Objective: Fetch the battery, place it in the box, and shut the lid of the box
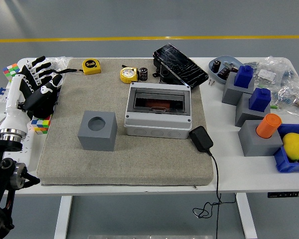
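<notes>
One robot hand, the left hand (39, 87), hovers at the mat's edge, fingers (34, 65) spread and empty. Well to their right sits the grey box (159, 110), its dark lid (179, 65) closed. The battery (143, 74) stands beyond, untouched; every step seemingly remains.

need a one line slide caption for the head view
Robot's left hand open at the mat's left edge; grey lidded box at centre, small black cylindrical battery behind it, untouched.
</notes>
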